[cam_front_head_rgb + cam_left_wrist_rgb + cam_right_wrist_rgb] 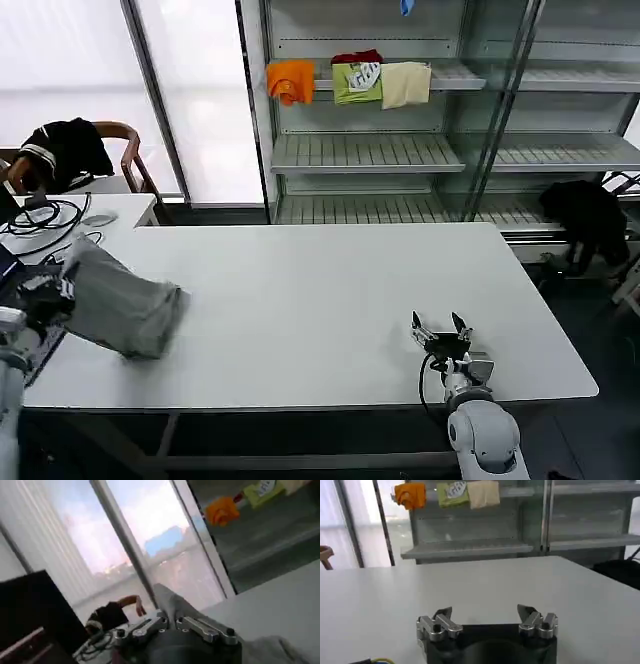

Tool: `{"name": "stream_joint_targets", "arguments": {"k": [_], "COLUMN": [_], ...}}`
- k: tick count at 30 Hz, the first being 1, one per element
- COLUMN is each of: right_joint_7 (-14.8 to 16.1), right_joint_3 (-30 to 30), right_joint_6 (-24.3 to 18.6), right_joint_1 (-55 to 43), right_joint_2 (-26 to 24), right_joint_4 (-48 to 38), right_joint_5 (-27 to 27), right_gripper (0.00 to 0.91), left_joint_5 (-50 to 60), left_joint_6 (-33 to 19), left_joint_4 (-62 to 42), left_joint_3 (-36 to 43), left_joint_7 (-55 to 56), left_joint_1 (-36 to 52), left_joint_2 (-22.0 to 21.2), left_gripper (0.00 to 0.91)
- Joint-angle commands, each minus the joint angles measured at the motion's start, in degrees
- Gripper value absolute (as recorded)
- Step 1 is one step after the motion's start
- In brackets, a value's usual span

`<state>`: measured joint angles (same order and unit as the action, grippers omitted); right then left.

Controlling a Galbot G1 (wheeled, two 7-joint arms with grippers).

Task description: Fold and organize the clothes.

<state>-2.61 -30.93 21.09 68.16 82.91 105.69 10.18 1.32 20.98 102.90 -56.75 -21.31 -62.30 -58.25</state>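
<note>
A light grey shirt [125, 300] lies bunched at the left end of the white table [330, 290], one end lifted toward the table's left edge. My left gripper [62, 283] is shut on that lifted end; in the left wrist view the grey cloth [172, 602] rises from between the closed fingers [205, 626]. My right gripper [441, 325] rests low over the table near the front right, open with nothing between its fingers [442, 615].
A shelf unit [440, 150] behind the table holds orange [291, 79], green [357, 80] and cream [405, 83] garments. A black garment [588, 222] hangs at the right. A side desk with cables [50, 215] and a chair with dark cloth [65, 150] stand far left.
</note>
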Motion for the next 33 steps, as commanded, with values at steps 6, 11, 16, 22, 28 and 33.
{"name": "stream_joint_targets", "arguments": {"k": [6, 11, 16, 22, 28, 33], "right_joint_7": [0.0, -0.1, -0.2, -0.4, 0.4, 2.7], "right_joint_3": [-0.8, -1.3, -1.7, -2.3, -2.2, -1.6], "right_joint_6": [-1.1, -1.6, -2.1, -2.0, -1.2, 0.3], "right_joint_1": [0.8, 1.0, 1.3, 1.5, 1.6, 1.8], "right_joint_2": [-1.2, -1.7, -2.1, -2.1, -2.0, -1.1], "right_joint_4": [-1.6, -2.4, -2.9, -2.3, -0.8, 1.9], "right_joint_5": [2.2, 2.3, 2.3, 2.3, 1.8, 1.1], "right_gripper": [0.907, 0.907, 0.907, 0.907, 0.907, 0.907], "left_joint_5": [18.1, 24.3, 20.5, 9.9, 2.6, -1.6], "left_joint_6": [-0.6, -0.6, 2.9, 7.3, 6.4, 3.8], "left_joint_4": [6.6, 6.8, 4.0, 1.4, -7.1, -15.3], "left_joint_3": [7.7, 21.2, 33.8, 40.4, 44.2, 46.2], "left_joint_7": [-3.1, 2.3, 8.0, 12.9, 17.5, 23.6], "left_joint_1": [-1.0, -3.7, -2.4, 1.7, 7.4, 13.9], "left_joint_2": [0.7, -16.8, -27.3, -29.4, -32.0, -36.1], "left_gripper": [0.020, 0.020, 0.030, 0.030, 0.030, 0.050]}}
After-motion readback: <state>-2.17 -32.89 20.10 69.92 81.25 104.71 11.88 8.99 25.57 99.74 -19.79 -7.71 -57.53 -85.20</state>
